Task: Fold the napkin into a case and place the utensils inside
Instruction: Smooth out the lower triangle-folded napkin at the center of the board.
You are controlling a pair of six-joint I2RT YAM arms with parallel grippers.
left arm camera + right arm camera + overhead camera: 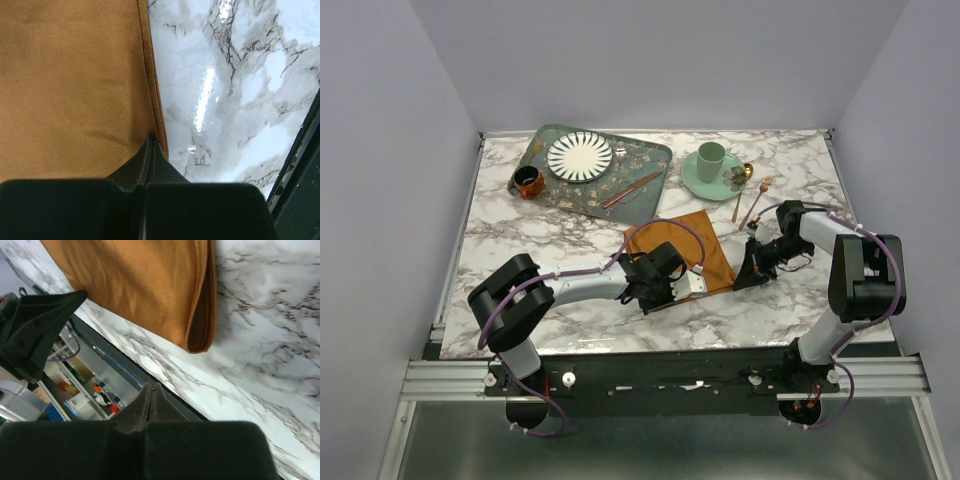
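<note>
Arms lie low, both jaws shut: left at the napkin's (670,245) edge, right empty just beside it.

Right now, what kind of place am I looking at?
Probably a robot test bench staged as a dining table: arms bolted to a metal rail, plain grey walls, and a plate, cup and napkin on marble.

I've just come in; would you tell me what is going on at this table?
Two robot arms are working on the napkin, which lies folded mid-table. The left gripper is shut at its edge; a pinch can't be confirmed. The right gripper is shut, empty, beside the napkin. The fork and spoon lie by the saucer, the knife on the tray; none is tucked in.
</note>
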